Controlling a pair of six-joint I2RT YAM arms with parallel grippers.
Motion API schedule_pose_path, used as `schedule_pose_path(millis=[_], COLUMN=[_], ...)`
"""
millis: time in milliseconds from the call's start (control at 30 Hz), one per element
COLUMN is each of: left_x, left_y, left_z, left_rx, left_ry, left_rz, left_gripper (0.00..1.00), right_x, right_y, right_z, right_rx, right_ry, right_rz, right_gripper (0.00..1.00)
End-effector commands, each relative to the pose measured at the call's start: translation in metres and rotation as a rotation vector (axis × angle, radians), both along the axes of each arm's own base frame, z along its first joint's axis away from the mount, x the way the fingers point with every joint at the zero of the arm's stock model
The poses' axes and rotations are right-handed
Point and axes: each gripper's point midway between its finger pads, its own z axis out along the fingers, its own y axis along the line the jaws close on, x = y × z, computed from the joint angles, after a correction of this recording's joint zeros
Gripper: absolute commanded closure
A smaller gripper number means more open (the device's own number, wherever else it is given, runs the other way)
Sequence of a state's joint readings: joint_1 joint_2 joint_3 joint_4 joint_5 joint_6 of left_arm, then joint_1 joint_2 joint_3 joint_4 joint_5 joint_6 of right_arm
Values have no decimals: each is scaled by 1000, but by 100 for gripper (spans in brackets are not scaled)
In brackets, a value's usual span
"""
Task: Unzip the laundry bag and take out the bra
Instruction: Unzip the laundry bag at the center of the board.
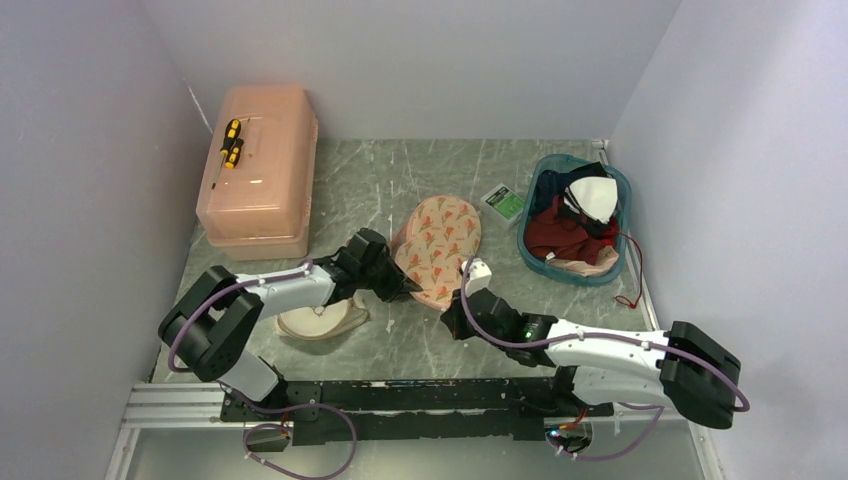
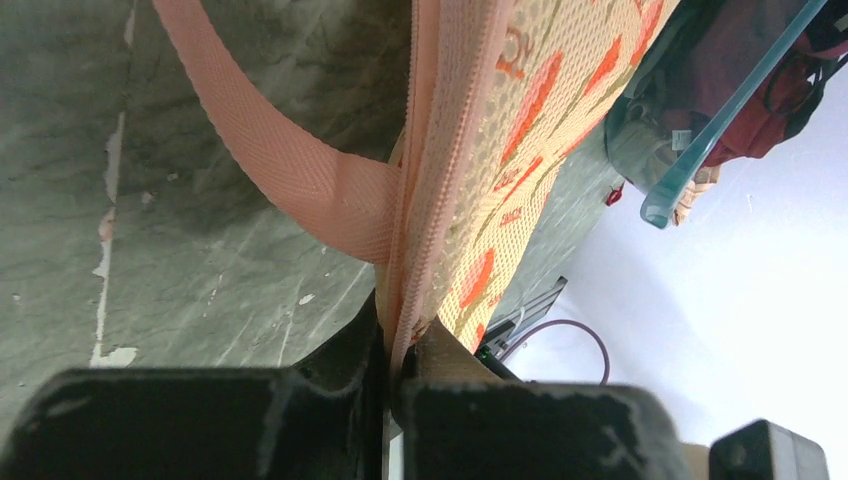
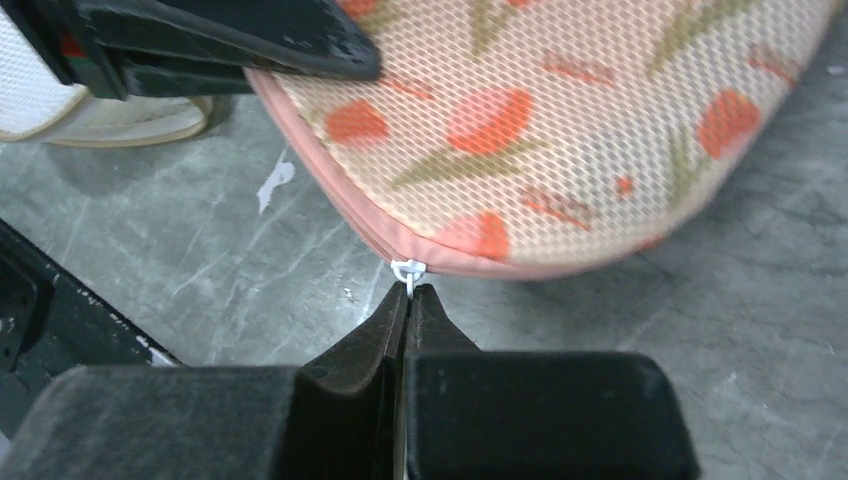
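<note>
A peach mesh zip bag (image 1: 440, 235) printed with orange tulips lies mid-table. My left gripper (image 1: 405, 290) is shut on its zipper seam (image 2: 430, 200), just below a peach webbing loop (image 2: 290, 170). My right gripper (image 3: 408, 292) is shut on the small white zipper pull (image 3: 408, 270) at the bag's near edge (image 3: 480, 262). A white mesh laundry bag (image 1: 320, 322) with a cream rim lies flat under my left arm, and it also shows in the right wrist view (image 3: 40, 90). The bra is hidden.
A peach plastic box (image 1: 258, 170) with a yellow-black screwdriver (image 1: 231, 142) on top stands at the back left. A teal basket (image 1: 527, 225) of dark red and white cloths sits at the right. A green-white packet (image 1: 503, 202) lies beside it. Walls close in on three sides.
</note>
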State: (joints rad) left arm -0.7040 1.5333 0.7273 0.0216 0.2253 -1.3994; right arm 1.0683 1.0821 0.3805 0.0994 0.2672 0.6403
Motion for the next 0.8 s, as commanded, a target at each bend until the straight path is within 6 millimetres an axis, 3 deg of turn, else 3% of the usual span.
schedule_pose_path(millis=[0,133,233,433,567,633,767], left_x=[13,14,11,17,33,41,42], left_y=[8,8,6,0,-12,-16,-8], left_z=[17,22,25,36,45,42,34], left_rx=[-33,-36,-31,-72,-82,-70,-23], left_ry=[-74,-96,-100,-141,-208,-205,-178], left_rz=[-12,-88,-186,-395,-475,-483,-437], left_gripper=[97,97,97,97,95,78,28], right_x=[2,6,13,13,6,4,8], right_y=[-27,-46,-51,-31,-18,-12,1], right_z=[-15,-28,-26,3,7,4,5], right_rx=[-57,-82,-65,1,7,-1,11], right_ry=[16,60,66,-39,-54,-40,-22], right_rz=[-106,-209,-251,-132,-47,-31,-36], right_gripper=[100,100,100,100,100,100,100])
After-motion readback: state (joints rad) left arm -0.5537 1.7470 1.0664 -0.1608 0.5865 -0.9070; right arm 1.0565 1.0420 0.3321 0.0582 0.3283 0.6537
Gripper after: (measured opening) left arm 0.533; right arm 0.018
